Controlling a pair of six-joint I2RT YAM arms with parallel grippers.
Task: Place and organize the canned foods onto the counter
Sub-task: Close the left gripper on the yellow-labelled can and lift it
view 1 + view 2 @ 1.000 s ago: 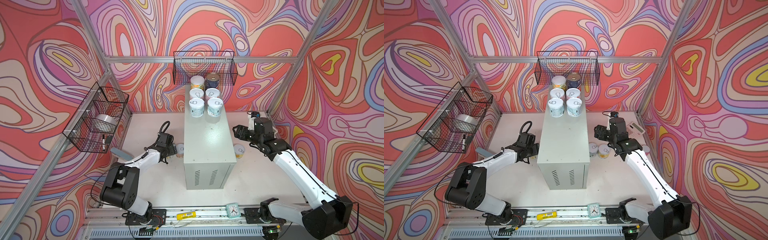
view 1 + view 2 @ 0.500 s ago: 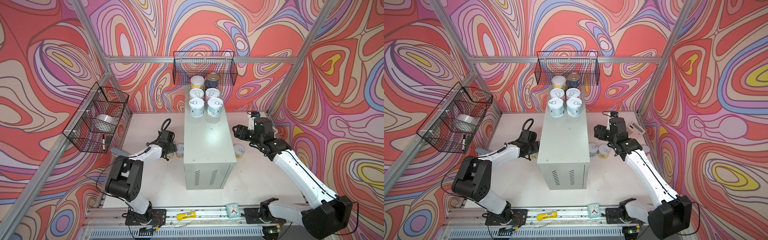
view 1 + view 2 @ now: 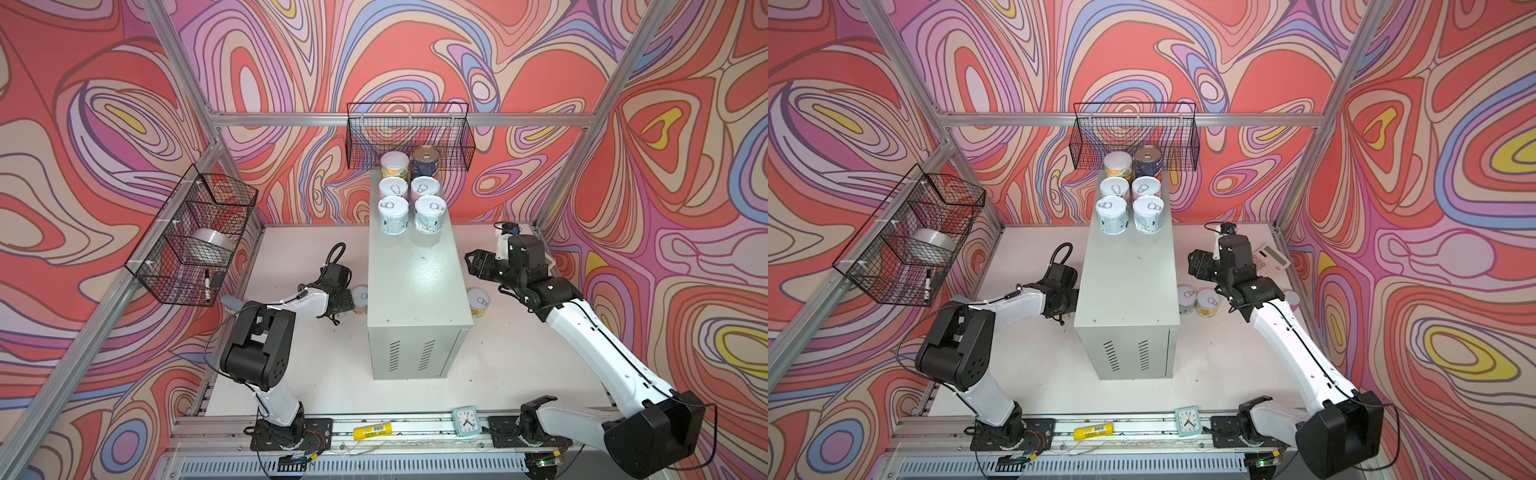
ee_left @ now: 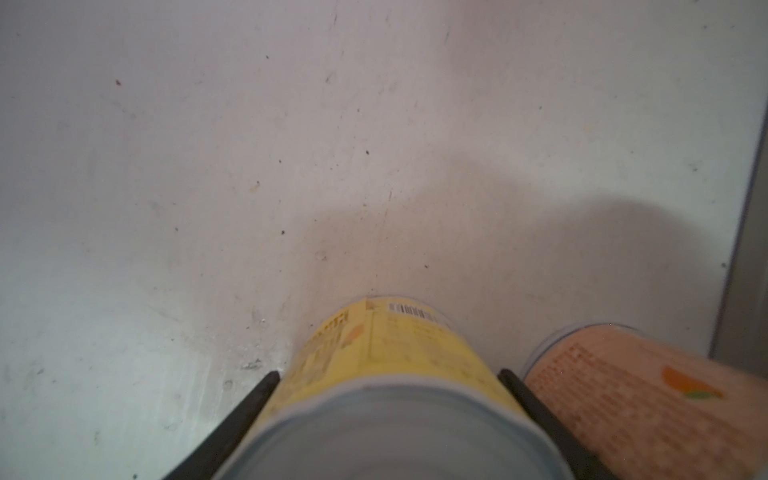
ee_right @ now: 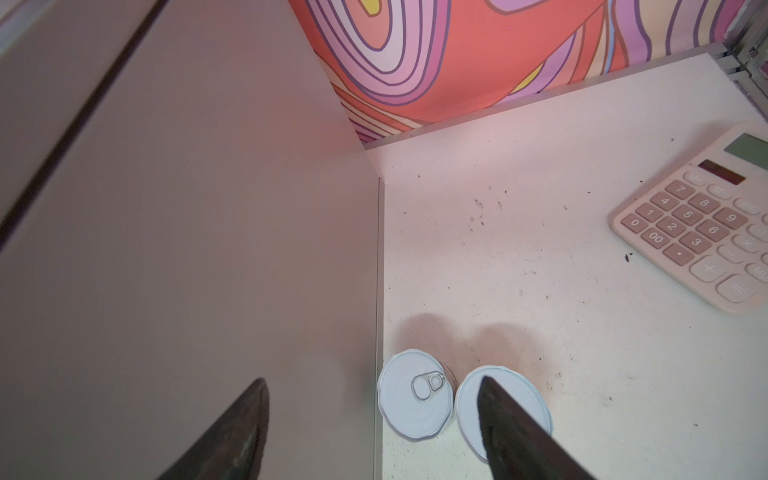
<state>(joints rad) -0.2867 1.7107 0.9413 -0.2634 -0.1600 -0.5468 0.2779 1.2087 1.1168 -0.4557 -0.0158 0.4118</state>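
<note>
Left wrist view: the left hand [image 4: 388, 374] has its two flat black fingers [image 4: 249, 415] around opposite sides of a short cylindrical yellow-labelled tin [image 4: 395, 345], closing but not yet clamped on it. This tin has a dull silvery lid and a printed barcode, and it stands upright on the scuffed matte white desk [image 4: 208, 166]. Just beside it stands a peach-labelled tin [image 4: 623, 399] with fine print and an orange fruit motif, near the wall of the tall light-grey sheet-metal box [image 4: 744, 270].

In both top views the box's glossy flat top carries six upright tins in three pairs at its far end. A white-lidded orange-labelled tin [image 3: 394, 165] stands beside a dark navy tin [image 3: 425, 161], with four pale-labelled pull-tab tins [image 3: 430, 214] in front of them. The near face of the box has vent slots.

In the right wrist view the right hand [image 5: 370, 380] has its dark tapered fingers [image 5: 232, 436] spread apart with nothing between them, above the box's edge. Two silvery-lidded tins [image 5: 415, 392] stand side by side on the desk, just beside the box's wall. A pink-beige plastic calculator [image 5: 698, 224] lies well apart from them.
</note>
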